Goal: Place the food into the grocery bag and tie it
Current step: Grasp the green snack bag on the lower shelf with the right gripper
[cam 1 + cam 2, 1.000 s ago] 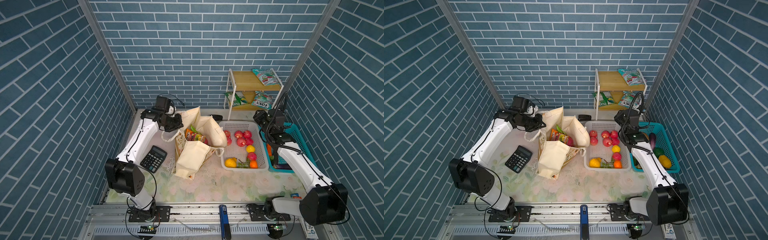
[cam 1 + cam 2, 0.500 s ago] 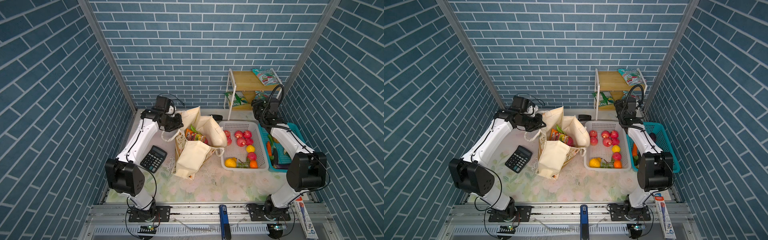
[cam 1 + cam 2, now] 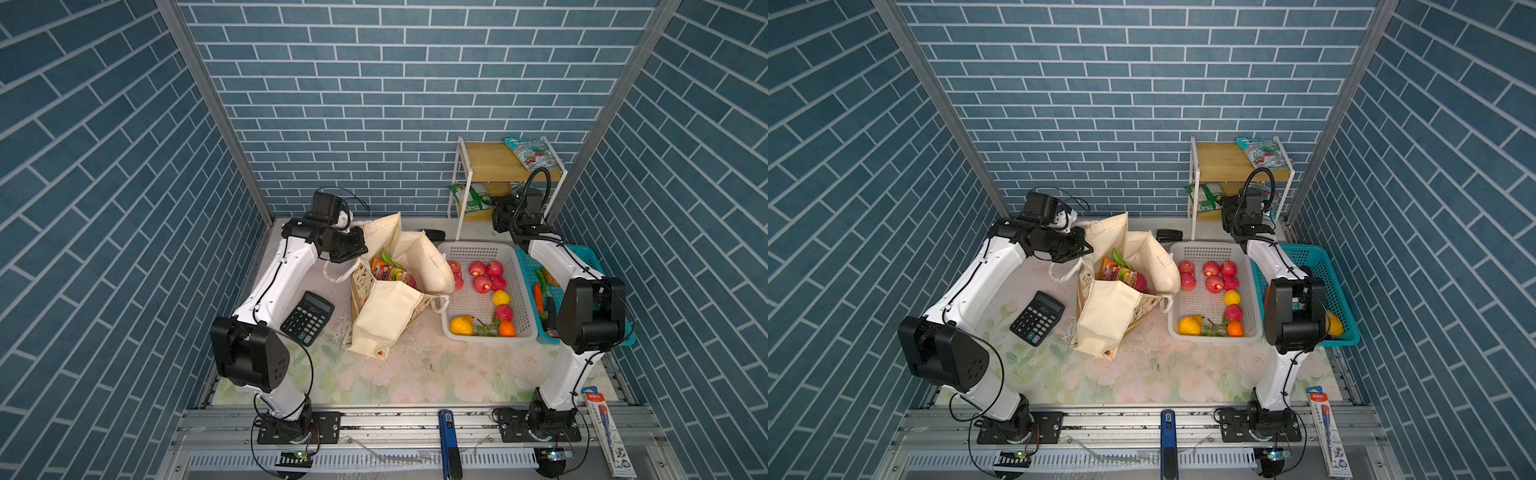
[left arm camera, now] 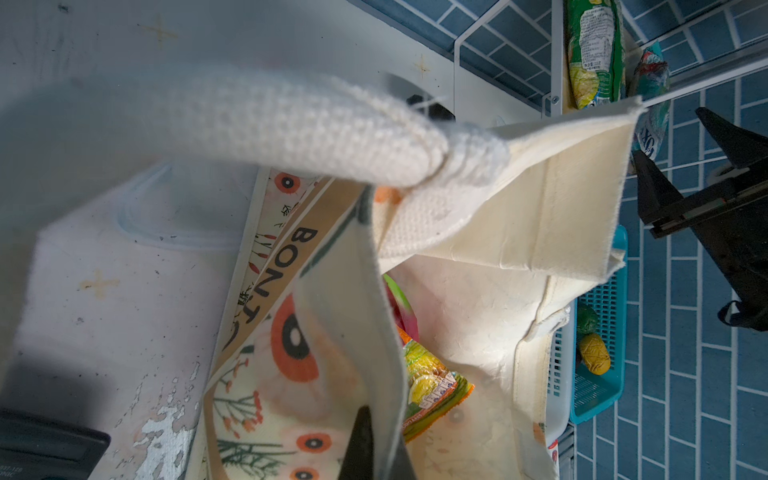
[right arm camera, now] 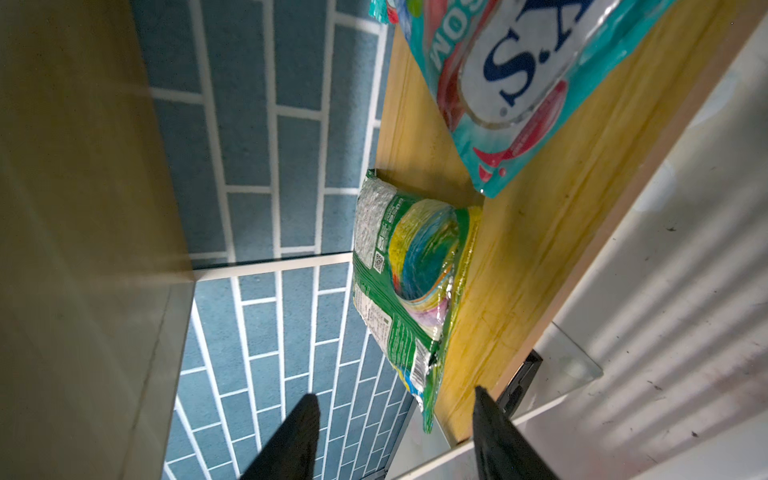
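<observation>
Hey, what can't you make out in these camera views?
Inside the grocery bag: in both top views its walls hide anything under the orange snack packet.
Grip of the left hand on the bag rim: cut off by the frame edge in the left wrist view, where a blurred rope handle looms.
Inside the teal basket: the right arm covers most in both top views.

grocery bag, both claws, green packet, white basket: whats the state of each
grocery bag: upright, mouth open, untied, orange packet inside
left claw: shut on the grocery bag's rim
right claw: open, empty, facing the green packet
green packet: lying on the lower shelf
white basket: holds fruit
</observation>
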